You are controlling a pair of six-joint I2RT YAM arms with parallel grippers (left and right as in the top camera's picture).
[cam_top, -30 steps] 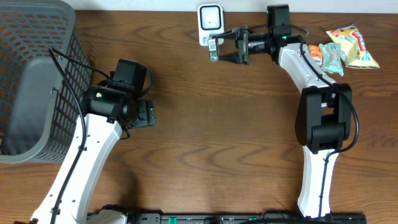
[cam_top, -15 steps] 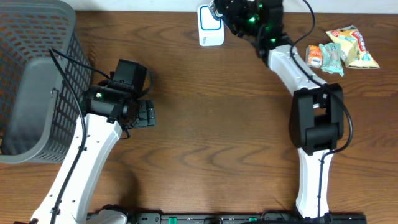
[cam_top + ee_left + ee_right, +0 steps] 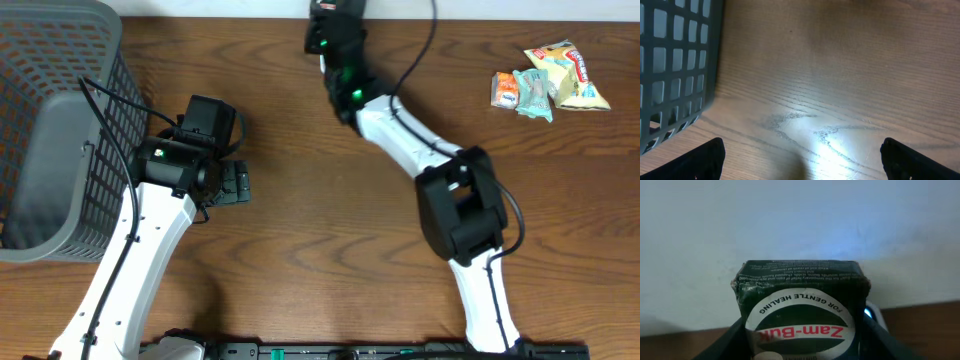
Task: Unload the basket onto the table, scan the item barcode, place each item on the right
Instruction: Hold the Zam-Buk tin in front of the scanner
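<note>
grained wood table [image 3: 300, 210], boxy dark-green carton [image 3: 800, 287]

The bottom edge cuts off the green box [image 3: 800, 300] held in my right pincer [image 3: 800, 327], whose fingers [image 3: 727, 345] show only as dark blurs. The box hides most of the scanner [image 3: 874, 316]. Overhead, the print on the snack packets [image 3: 550, 80] is too small to read.

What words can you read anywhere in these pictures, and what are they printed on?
"Zam-Buk": red letters on the green box, seen upside down.
"FOR GENTLE HEALING": arched on the same label, upside down.
Fine print on the box's top face: too small to read.
Print on the snack packets: too small to read.
</note>
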